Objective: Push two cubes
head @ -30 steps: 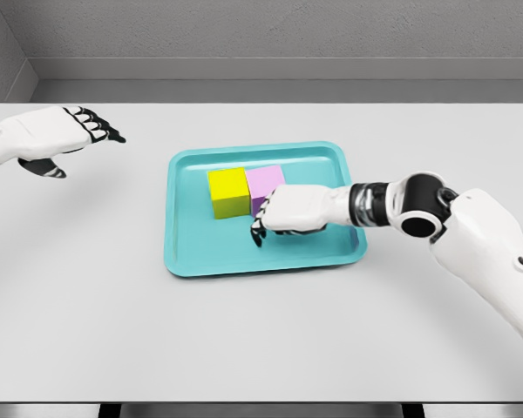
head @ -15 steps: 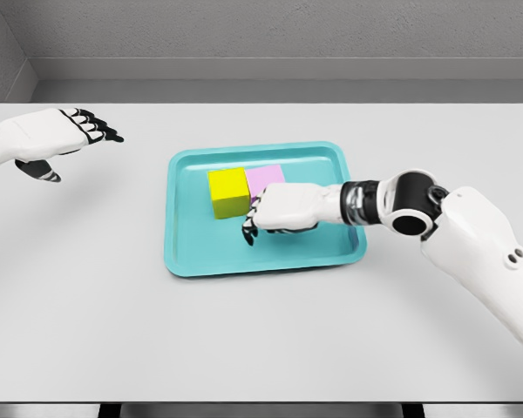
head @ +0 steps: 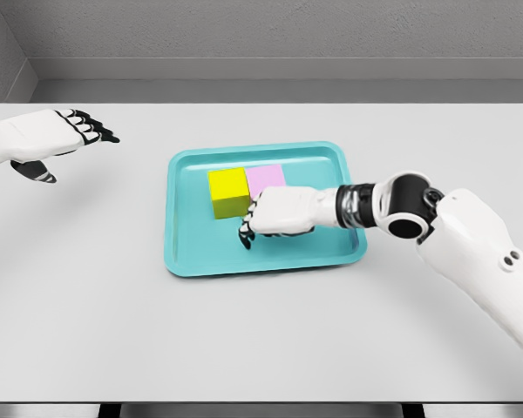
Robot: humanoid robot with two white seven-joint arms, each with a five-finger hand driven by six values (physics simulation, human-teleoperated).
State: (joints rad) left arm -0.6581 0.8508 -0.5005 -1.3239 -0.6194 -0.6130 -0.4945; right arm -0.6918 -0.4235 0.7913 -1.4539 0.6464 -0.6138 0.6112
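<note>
Counts: 2 cubes, 1 yellow cube [head: 228, 191] + 1 pink cube [head: 265, 179], both inside the tray [head: 270, 259], touching side by side, yellow on tray's left half. 1 teal tray, approx. mid-table. 1 white table [head: 96, 305]. 2 robot hands: right hand [head: 275, 214] over tray, left hand [head: 48, 139] well left of tray.

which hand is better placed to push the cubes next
Probably the right hand: it is already inside the teal tray, against the pink cube beside the yellow cube. The left hand hovers far off.
</note>
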